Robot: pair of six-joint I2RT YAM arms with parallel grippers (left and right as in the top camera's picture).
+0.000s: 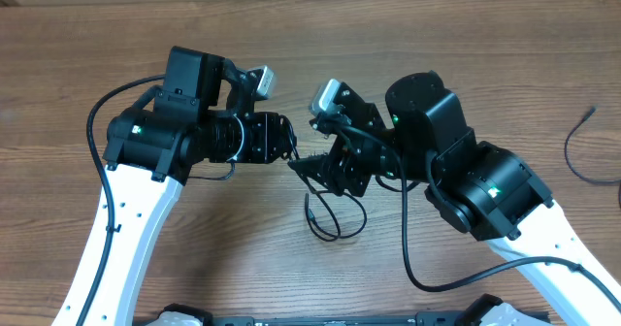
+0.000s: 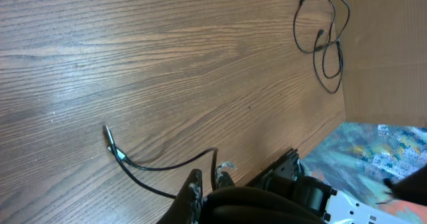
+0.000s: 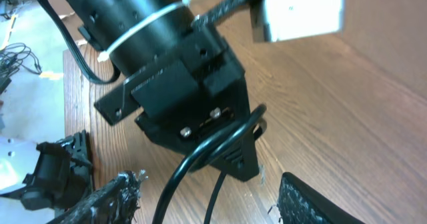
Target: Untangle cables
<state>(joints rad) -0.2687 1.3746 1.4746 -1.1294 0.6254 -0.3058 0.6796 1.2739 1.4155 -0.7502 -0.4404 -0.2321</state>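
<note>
One thin black cable (image 1: 337, 233) hangs in a loop above the wood table just below where both grippers meet. In the left wrist view this cable (image 2: 160, 165) runs from its small plug (image 2: 110, 143) up between my left gripper's fingertips (image 2: 194, 182). My left gripper (image 2: 208, 177) (image 1: 289, 154) is shut on it. My right gripper (image 3: 207, 197) (image 1: 310, 169) faces the left one and stands open. Its frayed pads (image 3: 110, 196) sit either side of the thin cable strand (image 3: 215, 194), without touching it. A thicker black wire (image 3: 175, 181) curves in front.
More thin cables (image 2: 328, 47) lie tangled at the table's far side, and one of them (image 1: 574, 156) shows at the right edge from overhead. A colourful cloth (image 2: 373, 151) lies beyond the table edge (image 2: 345, 114). The left arm's wrist (image 3: 147, 31) fills the upper right wrist view.
</note>
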